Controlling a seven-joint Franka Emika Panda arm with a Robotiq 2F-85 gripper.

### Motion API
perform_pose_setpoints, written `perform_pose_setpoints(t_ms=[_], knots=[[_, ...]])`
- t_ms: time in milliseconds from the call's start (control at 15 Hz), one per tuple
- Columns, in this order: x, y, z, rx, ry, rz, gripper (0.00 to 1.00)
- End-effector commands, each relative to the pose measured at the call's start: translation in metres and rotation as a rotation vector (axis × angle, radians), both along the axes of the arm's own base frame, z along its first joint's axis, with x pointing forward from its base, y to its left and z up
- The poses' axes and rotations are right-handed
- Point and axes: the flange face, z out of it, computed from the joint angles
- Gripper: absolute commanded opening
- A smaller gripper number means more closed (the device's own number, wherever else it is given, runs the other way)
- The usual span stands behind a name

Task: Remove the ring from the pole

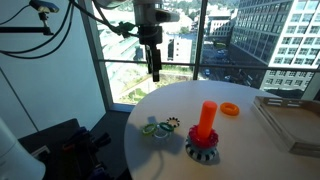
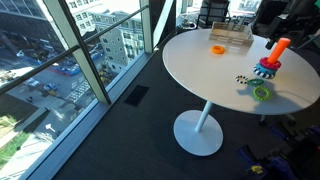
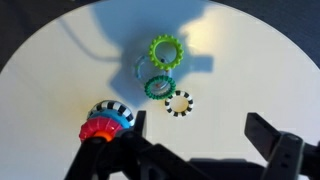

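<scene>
The orange pole (image 1: 207, 118) stands upright on the round white table (image 1: 250, 150). A red ring (image 1: 204, 139) and a black-and-white striped ring sit low around it. In the wrist view the pole (image 3: 97, 128) shows from above at the lower left, with the striped ring (image 3: 116, 111) around it. It also shows in an exterior view (image 2: 280, 46). My gripper (image 1: 154, 68) hangs high above the table's far edge, well apart from the pole. Its fingers (image 3: 200, 135) are open and empty.
Loose rings lie near the pole: a green toothed ring (image 3: 165, 49), a teal ring (image 3: 158, 87), a pale blue ring (image 3: 141, 68) and a small black-and-white ring (image 3: 179, 103). An orange ring (image 1: 230, 109) lies farther back. A tan box (image 1: 290, 120) stands by the table's edge. Windows stand behind.
</scene>
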Motion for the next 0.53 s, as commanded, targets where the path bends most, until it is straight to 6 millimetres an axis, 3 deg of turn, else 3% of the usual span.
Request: perform_pose_setpoints(t_ms=[0,333,467], knots=[[-0.007,-0.022,-0.015,-0.025,-0.053,-0.074,1.0],[-0.01,-0.048,-0.037,-0.053,-0.076,-0.142,1.0],[-0.013,-0.047,-0.037,-0.06,-0.068,-0.151,1.0]])
